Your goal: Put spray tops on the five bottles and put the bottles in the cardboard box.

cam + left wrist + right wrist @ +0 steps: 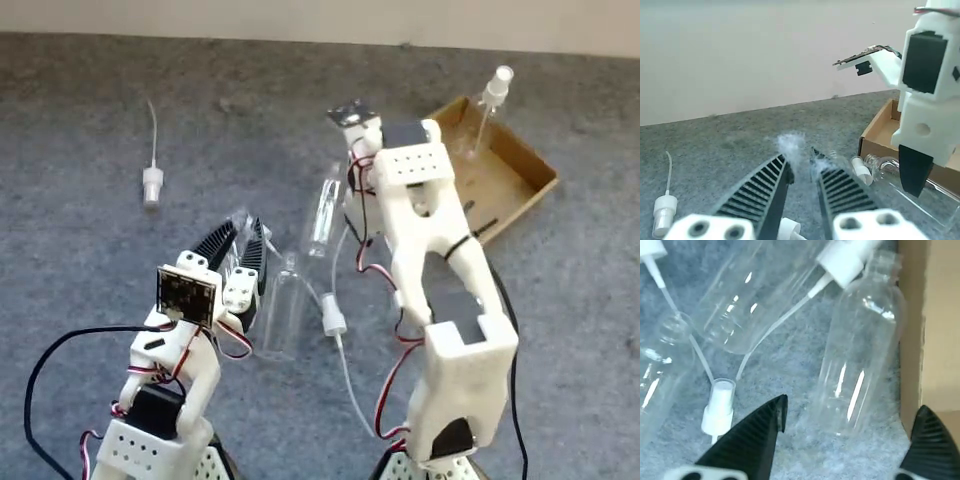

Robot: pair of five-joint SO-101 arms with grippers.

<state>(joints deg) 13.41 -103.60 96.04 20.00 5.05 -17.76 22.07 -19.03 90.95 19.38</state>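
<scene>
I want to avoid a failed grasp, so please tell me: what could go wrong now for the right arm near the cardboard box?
The open right tool straddles a clear bottle lying close beside the cardboard box; on closing, it may catch the box wall. A spray top rests by the bottle's neck, so lifting might drag it along.

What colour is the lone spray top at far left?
White spray top, best in the high view.
</scene>
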